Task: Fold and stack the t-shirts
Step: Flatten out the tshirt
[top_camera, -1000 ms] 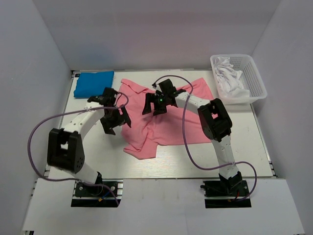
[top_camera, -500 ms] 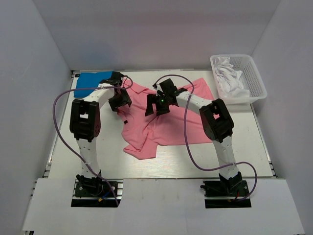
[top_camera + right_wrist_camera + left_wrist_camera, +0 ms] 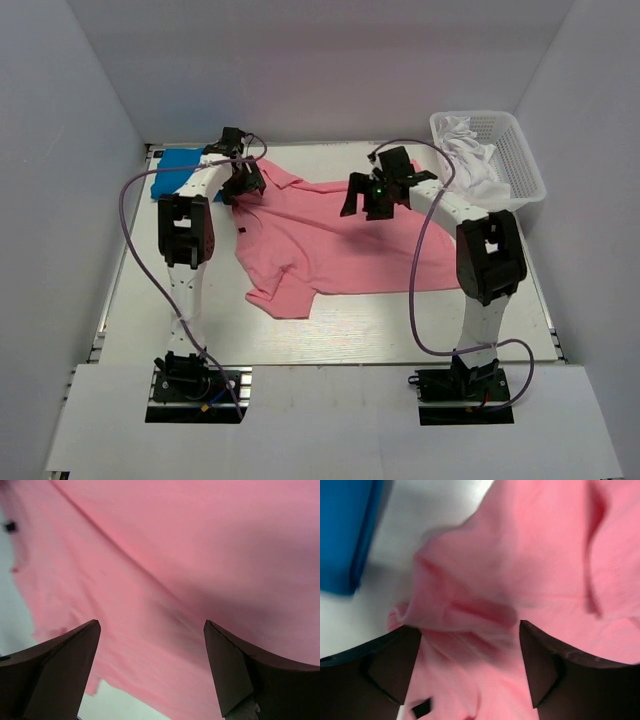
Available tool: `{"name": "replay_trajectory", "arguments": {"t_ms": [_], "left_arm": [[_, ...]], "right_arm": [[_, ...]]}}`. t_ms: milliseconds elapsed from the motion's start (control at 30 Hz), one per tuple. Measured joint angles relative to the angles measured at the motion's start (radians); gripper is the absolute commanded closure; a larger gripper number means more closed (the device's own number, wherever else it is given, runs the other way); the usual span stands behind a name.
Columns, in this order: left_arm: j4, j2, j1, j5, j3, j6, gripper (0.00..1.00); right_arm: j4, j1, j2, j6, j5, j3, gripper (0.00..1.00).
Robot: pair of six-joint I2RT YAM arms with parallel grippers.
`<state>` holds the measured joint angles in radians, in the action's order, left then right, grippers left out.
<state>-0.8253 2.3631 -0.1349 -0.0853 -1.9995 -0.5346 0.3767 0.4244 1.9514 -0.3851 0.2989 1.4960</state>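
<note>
Both jaws spread above pink shirt (image 3: 200, 545), basket (image 3: 526, 160) visible only overhead

The white table (image 3: 525, 290) was enclosed on three sides by plain, pale grey walls (image 3: 320, 70). A white panel (image 3: 330, 420) was laid along its near edge. Everything was evenly lit, and only soft shadows were cast.

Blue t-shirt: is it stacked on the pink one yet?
No, the blue t-shirt lies folded in the far left corner of the table, beside the spread pink t-shirt, with a bare strip between them.
</note>
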Motion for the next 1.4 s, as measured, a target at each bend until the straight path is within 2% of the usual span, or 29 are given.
{"name": "replay_trajectory", "arguments": {"t_ms": [67, 167, 233, 333, 500, 567, 733, 867, 1000, 1133, 1267, 1400], "left_arm": [[-0.003, 0.055, 0.01, 0.029, -0.098, 0.036, 0.0], [-0.006, 0.152, 0.015, 0.072, -0.266, 0.073, 0.0], [0.008, 0.164, 0.018, 0.096, -0.287, 0.097, 0.0], [0.062, 0.089, 0.021, 0.129, -0.151, 0.132, 0.0], [0.037, -0.099, 0.005, 0.124, 0.087, 0.143, 0.0], [0.015, -0.213, -0.001, 0.118, 0.187, 0.128, 0.0], [0.003, -0.608, -0.022, 0.113, 0.519, 0.071, 0.0], [-0.051, -0.777, -0.028, 0.111, 0.637, 0.037, 0.0], [-0.05, -0.781, -0.017, 0.088, 0.645, 0.028, 0.0], [-0.035, -0.647, -0.002, 0.117, 0.562, 0.028, 0.0], [0.009, -0.432, 0.0, 0.176, 0.401, 0.035, 0.0], [0.058, -0.354, -0.007, 0.229, 0.35, 0.041, 0.0]], "right_arm": [[0.014, -0.035, -0.021, 0.0, -0.035, -0.042, 0.1], [0.038, -0.076, -0.035, 0.001, -0.084, -0.101, 0.1], [0.058, -0.096, -0.046, 0.001, -0.111, -0.137, 0.1], [0.079, -0.116, -0.068, 0.002, -0.125, -0.163, 0.1], [0.086, -0.128, -0.138, 0.005, -0.122, -0.171, 0.1], [0.071, -0.129, -0.18, 0.005, -0.12, -0.187, 0.1], [0.078, -0.111, -0.278, 0.047, -0.116, -0.254, 0.1], [0.109, 0.036, -0.283, 0.135, -0.095, -0.218, 0.1], [0.072, 0.322, -0.229, 0.234, -0.066, -0.126, 0.1], [0.003, 0.521, -0.184, 0.309, -0.028, -0.12, 0.1], [-0.037, 0.62, -0.098, 0.398, -0.1, -0.085, 0.1], [-0.082, 0.697, 0.014, 0.465, -0.208, -0.036, 0.16]]}}
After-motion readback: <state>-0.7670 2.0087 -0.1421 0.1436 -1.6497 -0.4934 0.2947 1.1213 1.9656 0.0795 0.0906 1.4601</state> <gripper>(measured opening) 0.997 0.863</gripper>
